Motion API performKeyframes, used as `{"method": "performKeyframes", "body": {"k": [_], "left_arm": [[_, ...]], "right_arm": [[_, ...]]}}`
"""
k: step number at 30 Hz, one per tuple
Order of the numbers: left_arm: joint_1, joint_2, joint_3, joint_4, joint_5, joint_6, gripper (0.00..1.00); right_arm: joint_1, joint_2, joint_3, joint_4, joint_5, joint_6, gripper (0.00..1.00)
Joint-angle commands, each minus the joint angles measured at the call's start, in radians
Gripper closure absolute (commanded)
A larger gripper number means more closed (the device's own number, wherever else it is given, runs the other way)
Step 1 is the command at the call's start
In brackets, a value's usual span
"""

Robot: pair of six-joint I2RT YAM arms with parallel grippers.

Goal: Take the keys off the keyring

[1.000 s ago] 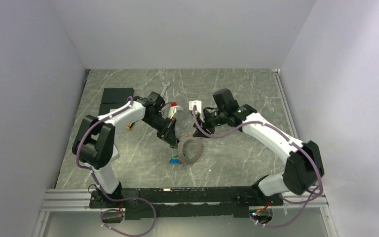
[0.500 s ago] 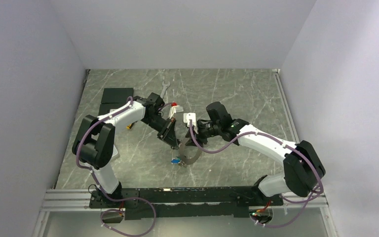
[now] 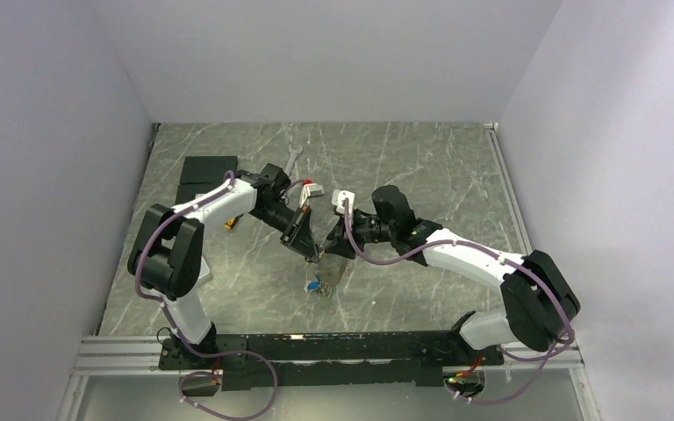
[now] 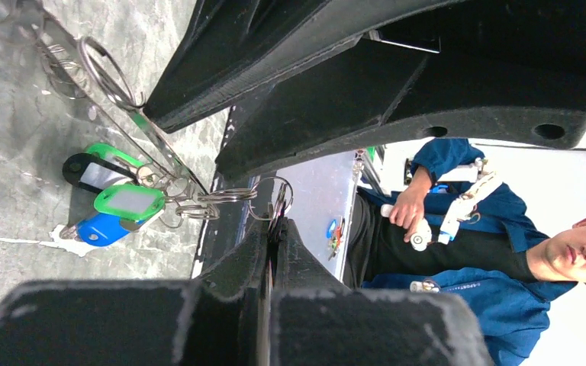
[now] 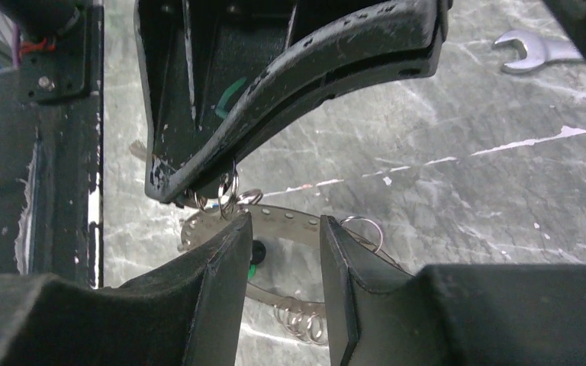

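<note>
Nearest over the counter (image 3: 421,158) hang three keys (image 4: 126,204): two green and one blue. One green key is partly dark. They hang on one keyring (image 5: 297,223) in the middle, and fingers hide part of it. The left pincer (image 4: 275,227) is squeezed shut on a small ring (image 4: 263,194). The right pincer (image 5: 284,229) is half wide, with the keyring between its fingers. One wrench (image 5: 534,49) lies far back.
</note>
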Motion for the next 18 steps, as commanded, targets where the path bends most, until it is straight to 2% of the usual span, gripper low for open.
{"method": "performKeyframes", "body": {"k": [1,11,18], "left_arm": [[0.009,-0.019,0.015,0.022,0.082,-0.021,1.00],[0.033,-0.019,0.003,0.039,0.099,-0.036,1.00],[0.037,-0.004,-0.004,0.058,0.100,-0.053,1.00]], "right_arm": [[0.004,-0.020,-0.014,0.122,-0.028,0.099,0.58],[0.006,-0.010,-0.046,0.123,-0.086,0.059,0.57],[0.012,-0.010,-0.019,0.112,-0.065,0.066,0.57]]}}
